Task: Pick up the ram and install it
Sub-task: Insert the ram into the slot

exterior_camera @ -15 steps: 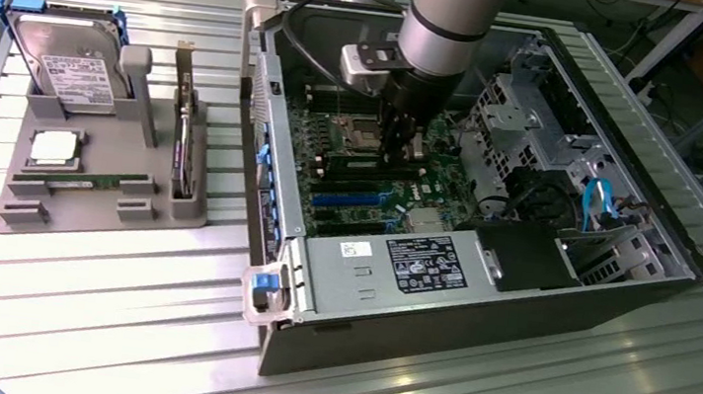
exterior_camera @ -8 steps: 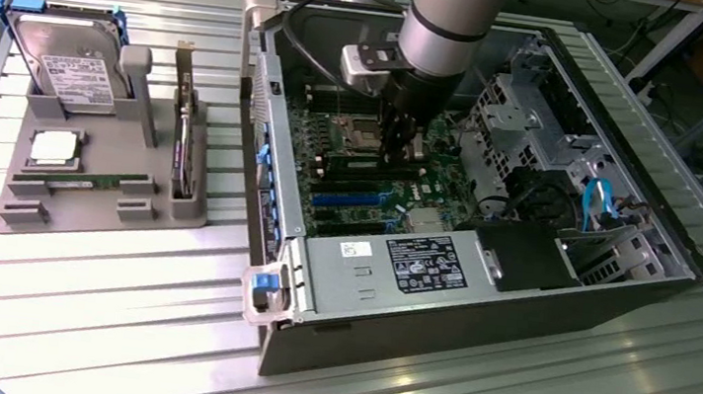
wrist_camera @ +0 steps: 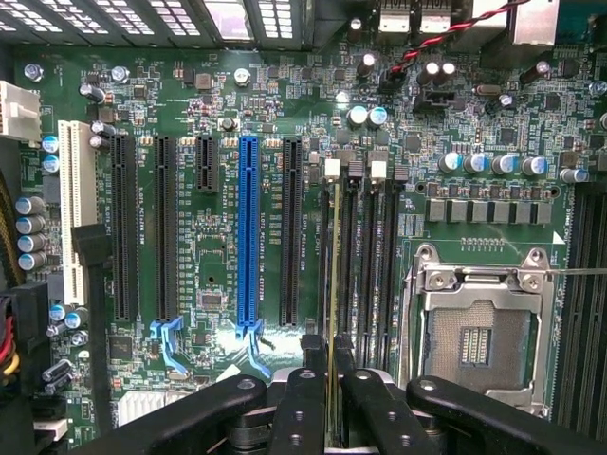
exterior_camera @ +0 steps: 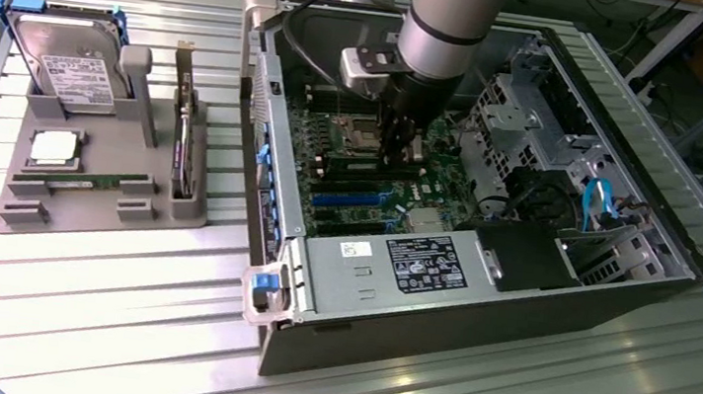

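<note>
Pinched edge-on in the gripper (wrist_camera: 330, 379), jaws nearly together and clamped on its flat faces: the ram (wrist_camera: 333, 270); lined up along the black memory slots (wrist_camera: 365, 265) beside the CPU socket (wrist_camera: 479, 332), inside the open computer case (exterior_camera: 468, 342); seated or not, impossible to tell. Probably light and stiff, yet fragile; best gripped near the upper edge, clear of chips and contacts; likely to bind or crack if tilted.

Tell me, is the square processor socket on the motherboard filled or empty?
Empty: the processor socket shows its bare contact grid, with no chip seated in it.
</note>
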### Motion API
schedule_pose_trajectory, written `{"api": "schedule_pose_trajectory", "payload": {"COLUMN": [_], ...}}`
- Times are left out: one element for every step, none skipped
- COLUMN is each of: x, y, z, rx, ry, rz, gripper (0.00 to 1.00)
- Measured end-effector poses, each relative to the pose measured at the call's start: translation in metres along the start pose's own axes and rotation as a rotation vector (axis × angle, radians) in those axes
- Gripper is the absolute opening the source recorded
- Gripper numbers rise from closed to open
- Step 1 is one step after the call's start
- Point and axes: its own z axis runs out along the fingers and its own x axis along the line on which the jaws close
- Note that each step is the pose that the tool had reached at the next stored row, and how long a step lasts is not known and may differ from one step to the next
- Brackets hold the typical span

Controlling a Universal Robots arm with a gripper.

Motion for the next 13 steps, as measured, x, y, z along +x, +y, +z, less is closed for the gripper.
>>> {"api": "schedule_pose_trajectory", "payload": {"x": [0.0000, 0.0000, 0.0000, 0.0000, 0.0000, 0.0000, 0.0000, 0.0000, 0.0000, 0.0000, 0.0000, 0.0000, 0.0000], "y": [0.0000, 0.0000, 0.0000, 0.0000, 0.0000, 0.0000, 0.0000, 0.0000, 0.0001, 0.0001, 0.0001, 0.0001, 0.0001], "z": [0.0002, 0.0003, 0.0003, 0.0003, 0.0004, 0.0006, 0.0008, 0.0011, 0.0014, 0.0017, 0.0020, 0.0021, 0.0021], "rx": [-0.0001, 0.0000, 0.0000, 0.0000, 0.0000, 0.0000, 0.0001, 0.0001, 0.0001, 0.0001, 0.0000, 0.0000, 0.0000], "ry": [0.0001, 0.0000, 0.0000, -0.0001, 0.0000, -0.0001, -0.0001, -0.0002, -0.0002, -0.0001, 0.0000, 0.0001, 0.0001], "rz": [0.000, 0.000, 0.000, 0.000, 0.000, 0.000, 0.000, 0.000, 0.000, 0.000, 0.000, 0.000, 0.000], "gripper": [0.14, 0.14, 0.14, 0.14, 0.14, 0.14, 0.14, 0.14, 0.14, 0.14, 0.14, 0.14, 0.14]}}
